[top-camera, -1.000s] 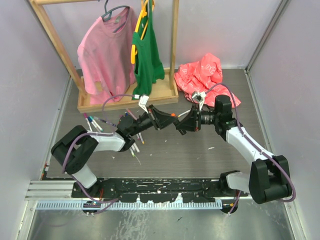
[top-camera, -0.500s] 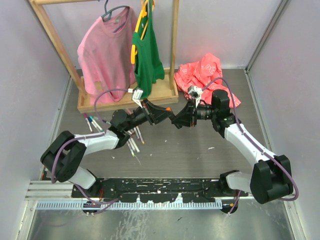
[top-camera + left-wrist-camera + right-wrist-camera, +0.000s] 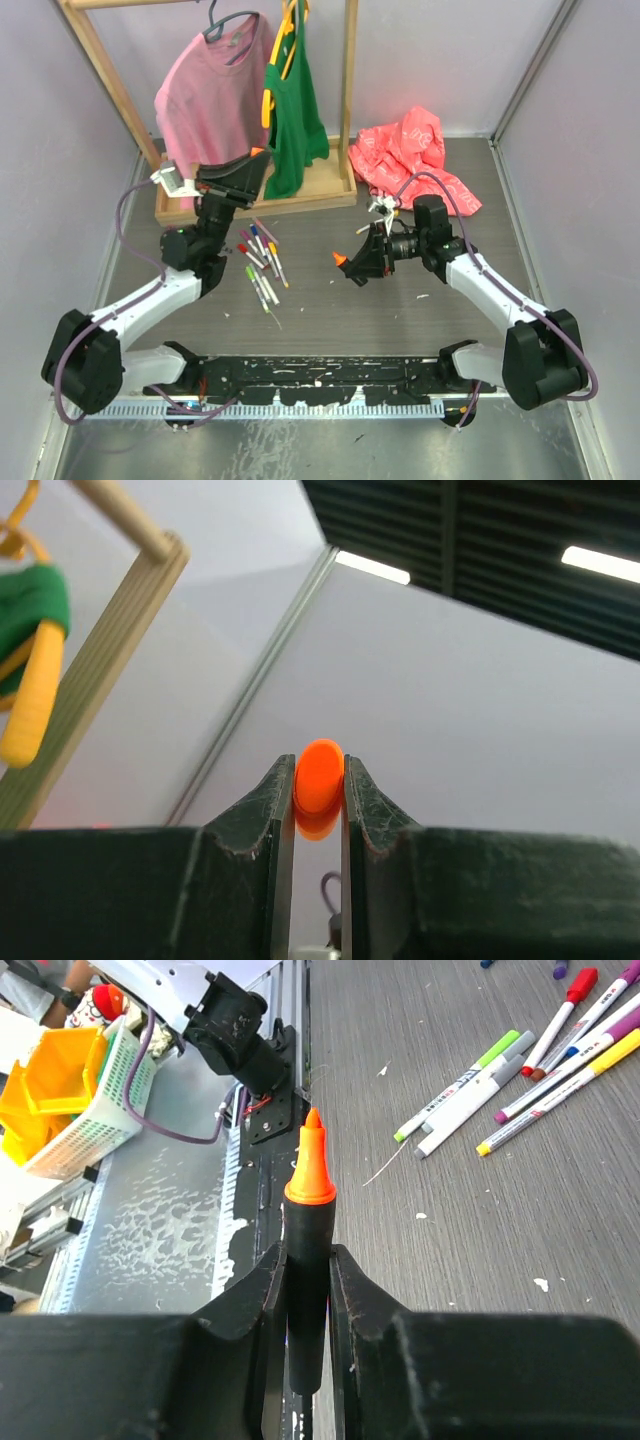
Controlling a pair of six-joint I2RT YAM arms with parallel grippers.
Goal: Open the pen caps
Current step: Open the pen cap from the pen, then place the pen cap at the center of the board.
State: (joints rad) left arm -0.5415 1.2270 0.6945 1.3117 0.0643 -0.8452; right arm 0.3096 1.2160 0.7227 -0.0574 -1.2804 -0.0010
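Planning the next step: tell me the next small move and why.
Probably lower the left gripper and release the orange cap onto the table: it is already off the black highlighter, whose tip shows bare in the right gripper.

Two white-and-black arms trailing purple cables

The left arm (image 3: pixel 150 297) and right arm (image 3: pixel 490 285) have white shells between bulky black joints, and a thin purple cable (image 3: pixel 124 215) loops along each. The left gripper (image 3: pixel 255 158) and right gripper (image 3: pixel 349 265) are black, with dark, rough-faced fingers (image 3: pixel 250 825) and a small pale wrist block (image 3: pixel 170 179).
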